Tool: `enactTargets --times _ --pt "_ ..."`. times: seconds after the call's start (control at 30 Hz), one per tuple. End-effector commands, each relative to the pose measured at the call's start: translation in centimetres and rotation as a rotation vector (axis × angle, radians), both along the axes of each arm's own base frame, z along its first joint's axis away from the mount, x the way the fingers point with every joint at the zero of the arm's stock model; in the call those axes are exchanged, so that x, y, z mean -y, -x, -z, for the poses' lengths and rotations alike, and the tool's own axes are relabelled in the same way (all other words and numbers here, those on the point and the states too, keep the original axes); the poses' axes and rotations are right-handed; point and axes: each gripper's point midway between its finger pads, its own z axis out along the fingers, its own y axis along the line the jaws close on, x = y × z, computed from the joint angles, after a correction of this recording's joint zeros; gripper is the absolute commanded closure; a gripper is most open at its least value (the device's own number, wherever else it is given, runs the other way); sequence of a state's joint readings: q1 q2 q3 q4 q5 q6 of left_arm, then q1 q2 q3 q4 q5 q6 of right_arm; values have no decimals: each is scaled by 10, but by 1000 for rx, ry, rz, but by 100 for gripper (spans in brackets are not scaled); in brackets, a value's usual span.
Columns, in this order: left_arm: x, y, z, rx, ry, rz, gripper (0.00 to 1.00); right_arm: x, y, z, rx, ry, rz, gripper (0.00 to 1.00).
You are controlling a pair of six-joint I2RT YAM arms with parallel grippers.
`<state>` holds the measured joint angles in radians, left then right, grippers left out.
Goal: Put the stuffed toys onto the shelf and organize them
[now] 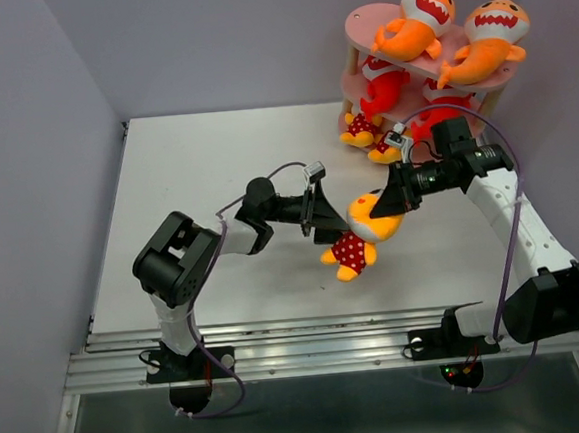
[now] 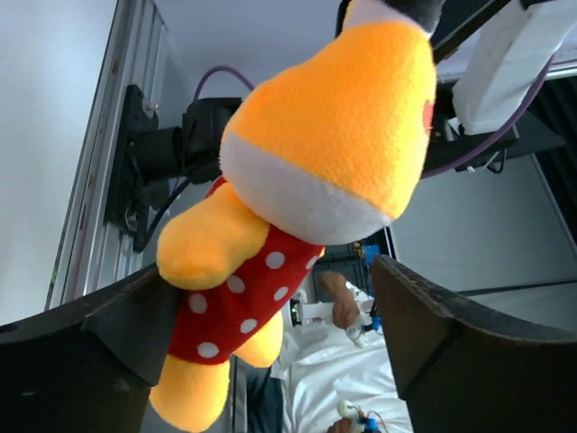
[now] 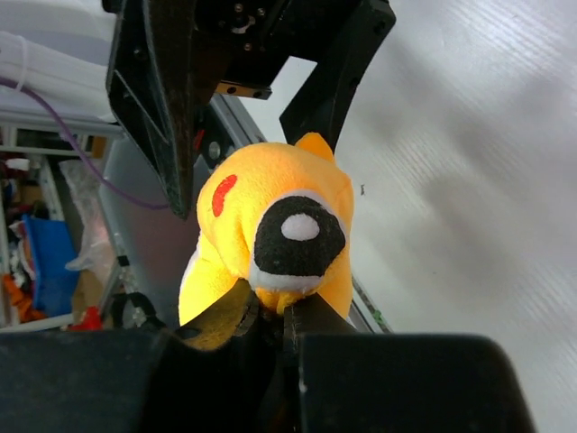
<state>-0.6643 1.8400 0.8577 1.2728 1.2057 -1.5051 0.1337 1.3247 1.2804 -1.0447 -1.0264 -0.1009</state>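
**Shelf contents.** The shelf stands at the far right corner of the surface.
- Top tier: two orange sharks, side by side, toothy mouths facing up.
- Middle tier: two red sharks. The right one is partly hidden behind the right arm.
- Lowest tier: two small figures at the near-left edge. It cannot be told whether they sit fully on the board.

**Toy position.** A third small toy hangs in the air above the surface, near the shelf and in front of it, between the two arms. Its yellow-orange head points toward the right arm. Its red, white-dotted body and its legs point down toward the near edge.

**Right end effector.** The right end effector is clamped on the toy's head. In the right wrist view, the fingers pinch the plush just below the black-and-white face patch of the toy.

**Left end effector.** The left end effector stands wide and grips nothing. In the left wrist view, the toy hangs between the spread fingers. The dotted body lies close against the left finger, and there is a clear gap to the right finger.
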Motion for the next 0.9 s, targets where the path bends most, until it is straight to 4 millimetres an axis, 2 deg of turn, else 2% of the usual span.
enactTargets --times 0.0,0.03,0.07,0.1,0.17,0.2,0.23,0.27,0.33,0.37,0.43,0.47,0.5,0.53,0.57,0.6,0.63,0.77,0.83,0.87 --pt "-30 22 -100 622 467 -78 1 5 1 -32 188 55 29 99" --pt "-36 25 -102 630 466 -90 1 11 -5 -37 219 81 66 99" --pt "-42 18 -103 648 459 -126 1 13 -5 -42 242 88 79 99" --pt "-50 19 -111 680 468 -152 1 14 -5 -49 272 92 92 99" --pt "-56 6 -103 642 391 -221 1 20 -9 -56 294 112 136 99" --pt "-65 0 -113 778 395 -286 1 24 -12 -57 295 117 157 99" --pt "-66 -8 -110 814 346 -327 1 27 -15 -58 291 124 184 99" --pt "-63 -28 -101 918 206 -420 1 33 -20 -57 290 128 216 99" --pt "-64 -42 -104 1051 73 -522 1 40 -28 -55 264 134 270 99" --pt "-69 -54 -98 1072 -16 -609 1 48 -33 -55 263 136 301 99" --pt "-83 -46 -111 1157 -17 -692 1 51 -39 -59 213 98 347 99" --pt "-91 -54 -111 1168 -64 -772 1 56 -45 -57 184 86 369 99" --pt "-99 -50 -119 1203 -64 -817 1 57 -48 -57 162 69 380 99" --pt "-97 -44 -107 1241 -87 -809 1 57 -49 -60 129 32 381 99" --pt "-102 -48 -104 1256 -128 -868 1 59 -54 -57 94 19 389 99" --pt "-104 -43 -105 1277 -132 -892 1 59 -54 -57 73 4 393 99" --pt "-101 -39 -95 1288 -157 -894 1 59 -55 -58 43 -21 394 99" --pt "-76 -14 -79 1345 -216 -949 1 60 -57 -53 -5 -40 409 99" --pt "-69 -15 -68 1339 -257 -997 1 62 -58 -50 -12 -39 422 99" --pt "-59 -9 -58 1370 -273 -968 1 62 -57 -50 -14 -39 422 99"
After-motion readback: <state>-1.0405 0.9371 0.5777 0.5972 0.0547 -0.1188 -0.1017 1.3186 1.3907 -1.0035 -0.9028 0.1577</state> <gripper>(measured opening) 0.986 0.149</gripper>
